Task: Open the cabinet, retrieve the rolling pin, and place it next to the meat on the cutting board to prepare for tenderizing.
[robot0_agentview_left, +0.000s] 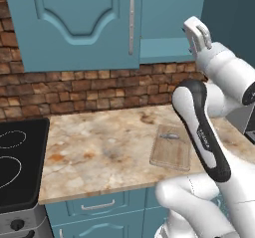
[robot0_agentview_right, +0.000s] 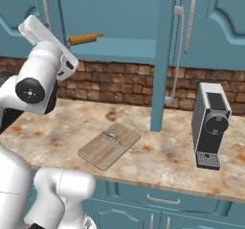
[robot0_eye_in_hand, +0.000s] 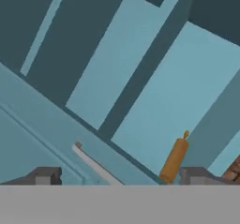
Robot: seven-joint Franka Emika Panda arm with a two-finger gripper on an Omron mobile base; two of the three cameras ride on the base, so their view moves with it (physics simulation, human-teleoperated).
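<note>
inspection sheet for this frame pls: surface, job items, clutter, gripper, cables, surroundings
Surface: marbled tan counter, flat, with stains.
Cabinet: left door shut; right door swung open, edge-on in the right base view.
Rolling pin: lying on the cabinet's bottom shelf, untouched.
Cutting board: flat on the counter near its front edge.
Meat: lying on the board's far end.
Clutter: coffee machine standing on the counter to the right.
Gripper: open, empty, raised toward the open cabinet, short of the pin.
Cables: nothing seen.
Surroundings: brick backsplash, stovetop at left, teal drawers below.
</note>
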